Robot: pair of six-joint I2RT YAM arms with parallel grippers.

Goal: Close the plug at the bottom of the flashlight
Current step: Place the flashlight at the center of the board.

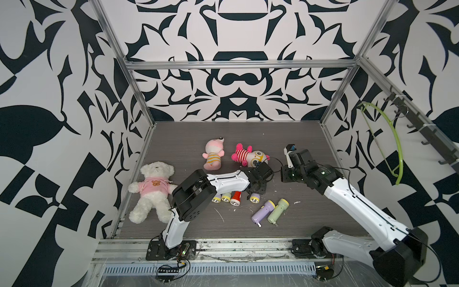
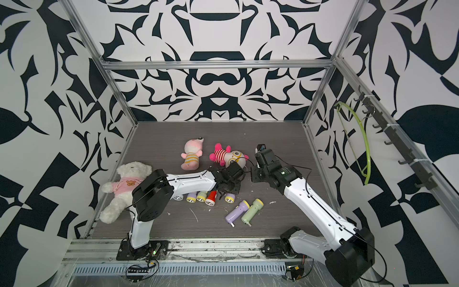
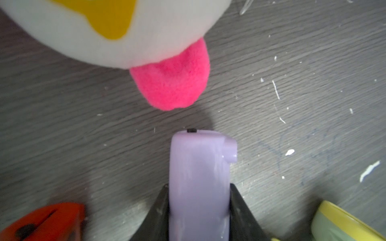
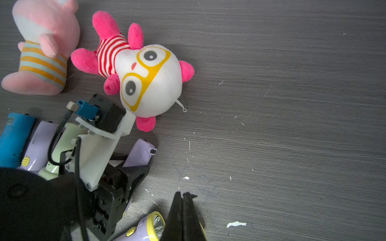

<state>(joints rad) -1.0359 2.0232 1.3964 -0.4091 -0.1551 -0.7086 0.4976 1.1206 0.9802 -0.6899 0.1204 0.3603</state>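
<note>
My left gripper (image 3: 198,187) is shut on the body of a lilac flashlight (image 3: 198,167) that lies low over the dark table. Its bottom end (image 3: 200,135) sticks out past the fingers, toward a plush's pink ear. A small black spot (image 3: 191,130) shows on that end; I cannot tell how the plug stands. In both top views only its yellow-rimmed head (image 1: 254,198) (image 2: 229,198) shows under the left gripper (image 1: 255,190). My right gripper (image 4: 183,195) is shut and empty, hovering to the right of it (image 1: 284,175).
Several more flashlights lie in a row (image 1: 226,198) under the left arm, a red one (image 1: 236,198) among them. A lilac one (image 1: 262,213) and a green one (image 1: 277,211) lie nearer the front. A glasses plush (image 1: 250,156), pink plush (image 1: 213,155) and white bear (image 1: 152,188) lie around.
</note>
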